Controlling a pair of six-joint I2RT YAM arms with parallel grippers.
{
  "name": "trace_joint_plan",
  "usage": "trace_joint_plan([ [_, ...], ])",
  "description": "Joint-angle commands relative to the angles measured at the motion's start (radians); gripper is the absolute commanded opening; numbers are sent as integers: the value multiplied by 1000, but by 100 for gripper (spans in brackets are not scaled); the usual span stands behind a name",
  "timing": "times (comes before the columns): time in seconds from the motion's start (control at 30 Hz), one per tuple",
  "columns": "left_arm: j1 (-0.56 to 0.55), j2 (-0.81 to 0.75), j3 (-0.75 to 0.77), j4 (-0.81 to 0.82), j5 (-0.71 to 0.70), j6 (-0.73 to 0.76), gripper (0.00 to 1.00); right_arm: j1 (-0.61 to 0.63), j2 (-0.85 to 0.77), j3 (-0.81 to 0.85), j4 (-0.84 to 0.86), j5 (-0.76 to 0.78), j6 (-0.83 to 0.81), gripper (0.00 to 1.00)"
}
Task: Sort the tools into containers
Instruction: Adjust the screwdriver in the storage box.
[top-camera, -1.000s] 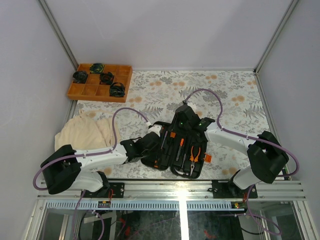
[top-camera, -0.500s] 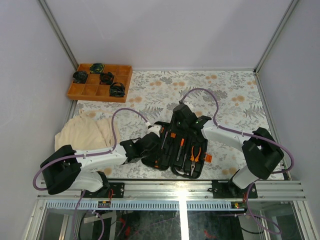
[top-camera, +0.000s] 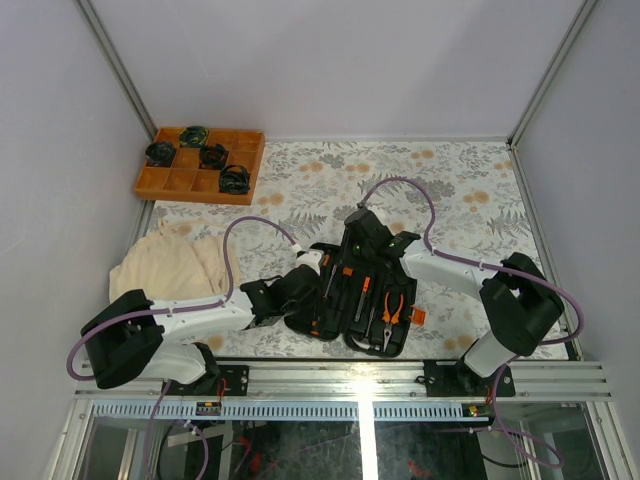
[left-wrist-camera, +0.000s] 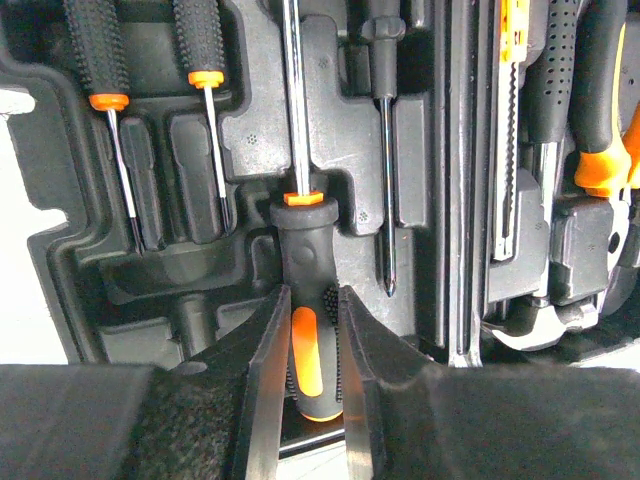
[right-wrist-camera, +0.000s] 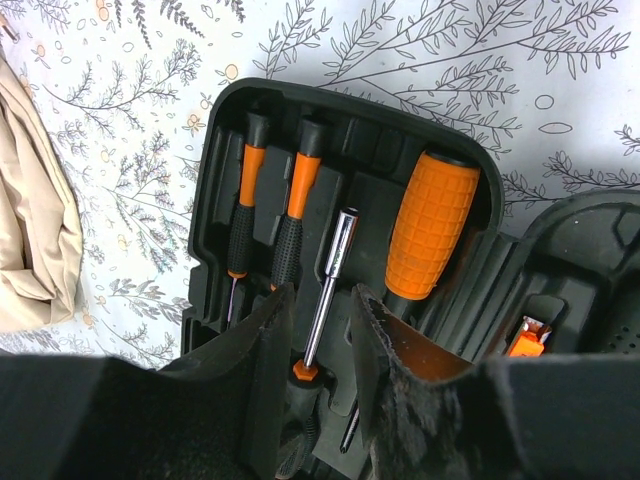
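Now, at the left end of the open tool case on the table, your left pincer is clenching the black-and-orange handle of a long screwdriver. That tool is lying in the case just right of two smaller screwdrivers. Further right, your right pincer is hovering released, its jaws standing apart on either side of that screwdriver's steel shaft, while the pliers are sitting in the case's right half.
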Motion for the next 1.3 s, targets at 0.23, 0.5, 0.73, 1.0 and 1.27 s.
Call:
trace_joint_plan([
  [0.23, -13, 53, -33, -35, 43, 15, 0, 12, 25, 46, -5, -7, 12, 36],
  [0.5, -13, 47, -36, -41, 31, 12, 0, 18, 36, 51, -11, 3, 14, 36],
  [0.73, -13, 45, -41, -37, 29, 15, 0, 22, 60, 65, -7, 1, 22, 34],
  [1.0, -12, 45, -43, -36, 26, 18, 0, 22, 97, 76, -8, 6, 19, 30],
  [1.27, -13, 34, -52, -37, 24, 12, 0, 23, 138, 91, -8, 10, 11, 26],
])
